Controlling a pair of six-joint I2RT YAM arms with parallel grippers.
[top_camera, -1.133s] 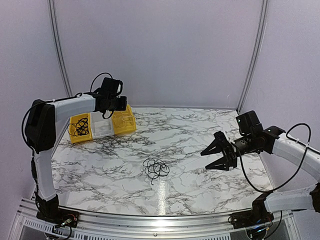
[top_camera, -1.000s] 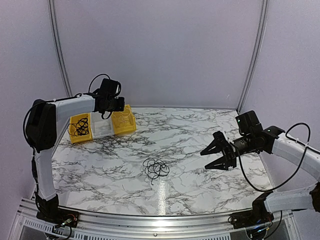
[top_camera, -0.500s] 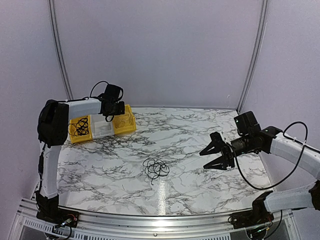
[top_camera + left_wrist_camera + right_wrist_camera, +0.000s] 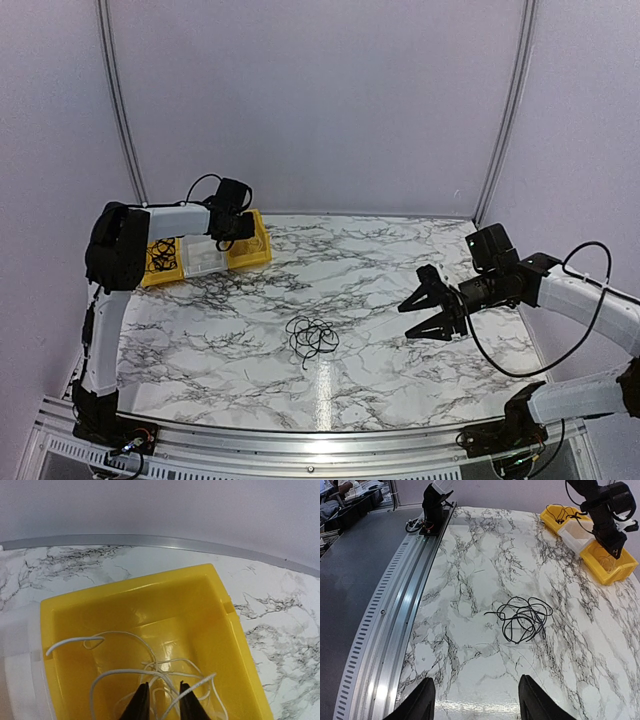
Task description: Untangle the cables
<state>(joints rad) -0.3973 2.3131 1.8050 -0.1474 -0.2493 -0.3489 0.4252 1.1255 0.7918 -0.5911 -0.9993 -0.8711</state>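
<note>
marble table (image 4: 400, 255) | black cables (image 4: 312, 338) centre | yellow bin (image 4: 235, 645) holds white cable (image 4: 67, 641)

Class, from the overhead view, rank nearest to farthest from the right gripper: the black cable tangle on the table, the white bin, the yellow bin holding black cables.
1. black cable tangle, mid-table.
2. white bin, far left, mid-row.
3. yellow bin holding black cables, leftmost.
</note>
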